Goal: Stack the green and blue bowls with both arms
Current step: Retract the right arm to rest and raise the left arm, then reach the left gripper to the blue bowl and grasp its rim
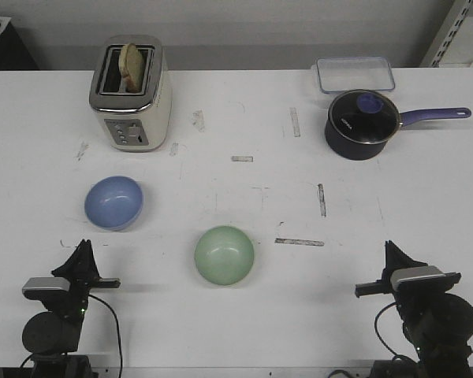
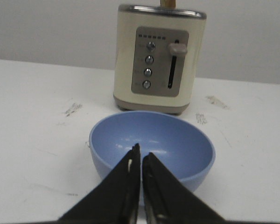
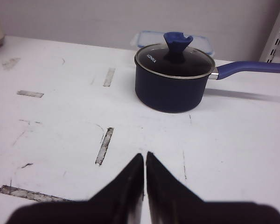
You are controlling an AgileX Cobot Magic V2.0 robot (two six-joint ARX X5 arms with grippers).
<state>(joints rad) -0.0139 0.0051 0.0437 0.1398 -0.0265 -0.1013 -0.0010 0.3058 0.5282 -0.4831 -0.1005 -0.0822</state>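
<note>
Overhead, the front view alone takes in both bowls at once: the blue bowl sits left of centre on the white table, in front of the toaster, and the green bowl lies nearer the robot, toward the middle, well apart from the blue one. Both are round, smooth and glossy, standing upright with their mouths facing up; being round, they have no long axis. The left wrist view shows things from closer up: the toaster's cream face with a grey panel, four round buttons and a lever, close behind the blue bowl, and the left pincer with its black tips pressed together just before the bowl's near rim. The right wrist view gives the dark saucepan with glass lid, its handle pointing away to one side, a clear box behind it, and the right pincer likewise pressed together over bare, scuffed table, holding nothing.
</note>
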